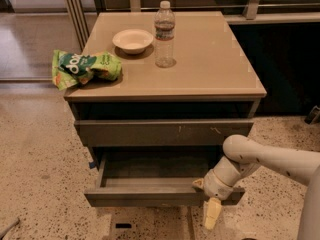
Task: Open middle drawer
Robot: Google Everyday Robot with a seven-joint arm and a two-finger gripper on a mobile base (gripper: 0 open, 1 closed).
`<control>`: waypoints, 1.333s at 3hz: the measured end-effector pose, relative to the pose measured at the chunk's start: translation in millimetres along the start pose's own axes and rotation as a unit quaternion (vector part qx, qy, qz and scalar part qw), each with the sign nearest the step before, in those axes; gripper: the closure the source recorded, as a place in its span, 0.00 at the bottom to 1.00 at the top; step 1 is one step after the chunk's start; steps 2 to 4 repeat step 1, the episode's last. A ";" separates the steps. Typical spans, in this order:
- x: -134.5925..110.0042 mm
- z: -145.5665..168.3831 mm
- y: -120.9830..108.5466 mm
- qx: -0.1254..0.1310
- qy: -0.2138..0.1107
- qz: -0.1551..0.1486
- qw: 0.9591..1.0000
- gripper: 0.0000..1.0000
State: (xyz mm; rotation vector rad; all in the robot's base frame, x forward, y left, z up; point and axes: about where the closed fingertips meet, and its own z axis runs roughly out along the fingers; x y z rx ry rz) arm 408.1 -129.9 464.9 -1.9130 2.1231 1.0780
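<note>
The middle drawer (145, 196) has a plain grey-brown front and stands pulled out of the cabinet, its dark inside showing. My gripper (205, 202) is at the right end of that front. One cream finger (211, 214) hangs down in front of the panel and the other tip (198, 184) sits behind its top edge, so the gripper is open around the drawer front. My pale arm (270, 159) reaches in from the right. The top drawer (165, 132), with pale scratch marks, is closed above it.
On the tan cabinet top (210, 79) stand a white bowl (132, 39), a clear water bottle (164, 34) and a green chip bag (85, 67) at the left edge. Speckled floor (35, 184) surrounds the cabinet. A dark wall (285, 69) is at the right.
</note>
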 end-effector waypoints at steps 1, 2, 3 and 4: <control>0.2 0.4 1.2 -0.002 0.000 0.000 1.000 0.00; 0.2 0.4 1.2 -0.002 0.000 0.000 1.000 0.00; 0.2 0.4 1.2 -0.002 0.000 0.000 1.000 0.00; 0.2 0.4 1.2 -0.002 0.000 0.000 1.000 0.00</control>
